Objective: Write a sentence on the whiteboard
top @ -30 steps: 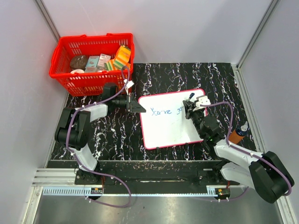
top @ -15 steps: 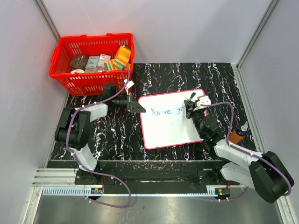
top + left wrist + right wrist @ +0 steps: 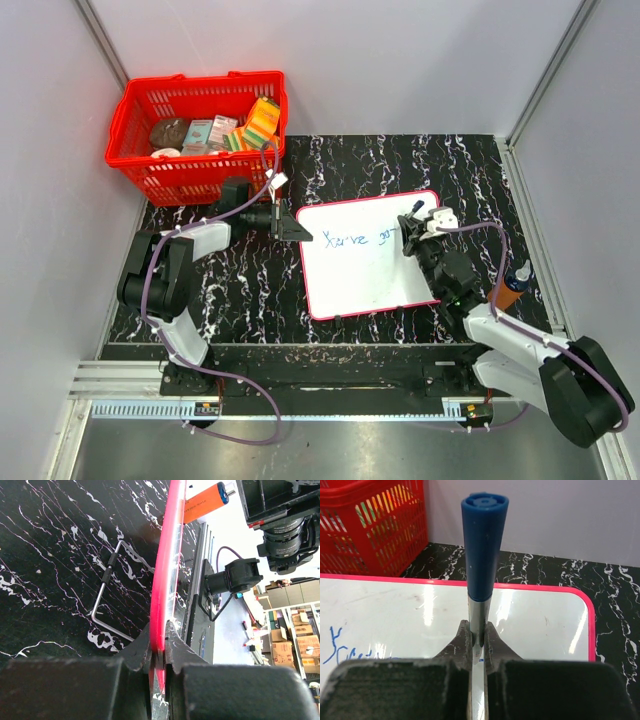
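Standing centre frame on marbled table (image 3: pixel 250 290), glossy red-rimmed whiteboard (image 3: pixel 365 270) is bearing the sentence (image 3: pixel 355 240); left gripper (image 3: pixel 159 645) is clenching its rim, right gripper (image 3: pixel 477 645) grasping blue-capped marker (image 3: pixel 484 545). Red mesh basket (image 3: pixel 135 110) is holding packets (image 3: pixel 205 133).

From high above the near edge, the top camera looks down on the black white-veined tabletop (image 3: pixel 350 160). Each wrist camera sits close behind its jaws: left sights edge-on along the red-framed white board (image 3: pixel 167 570) between them, right faces it past their blue-capped marker (image 3: pixel 483 545). All share it.
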